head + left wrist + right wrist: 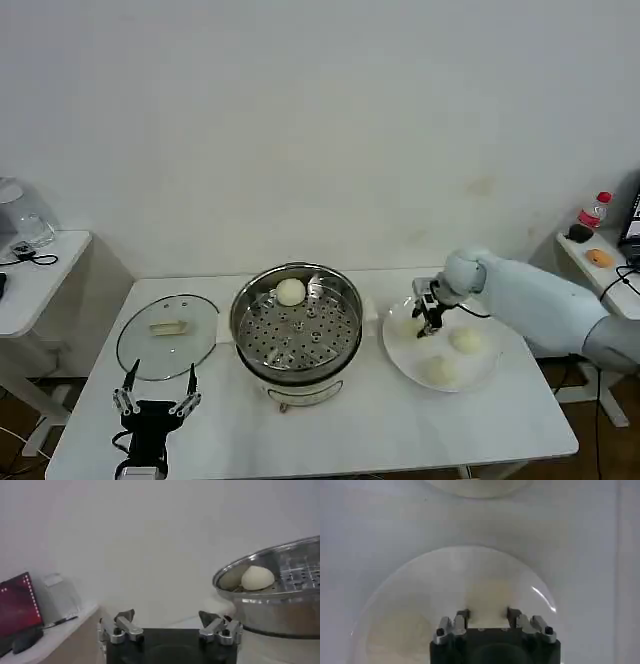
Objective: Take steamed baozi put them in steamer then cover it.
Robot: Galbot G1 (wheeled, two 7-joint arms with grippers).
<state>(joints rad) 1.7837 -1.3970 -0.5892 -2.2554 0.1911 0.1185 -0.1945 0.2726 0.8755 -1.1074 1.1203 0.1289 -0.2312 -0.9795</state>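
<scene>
The right gripper (430, 318) is sitting low over the white plate (480, 378), its jaws closed around a steamed baozi (487, 596). Two more buns (465, 340) are lying on that plate; one bun (290, 291) is resting in the steamer (296, 322). The cover (167, 334) is lying on the table (400, 425) beside the steamer. The left gripper (157, 392) is waiting near the cover, jaws spread and empty.

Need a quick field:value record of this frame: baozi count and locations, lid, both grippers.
baozi in steamer: one, on the perforated tray of the steamer
baozi on plate: three, on the plate
right gripper: over the plate, fingers closed on a bun
left gripper: near the table's front edge, by the cover, open, empty
cover: flat on the table, left of the steamer
</scene>
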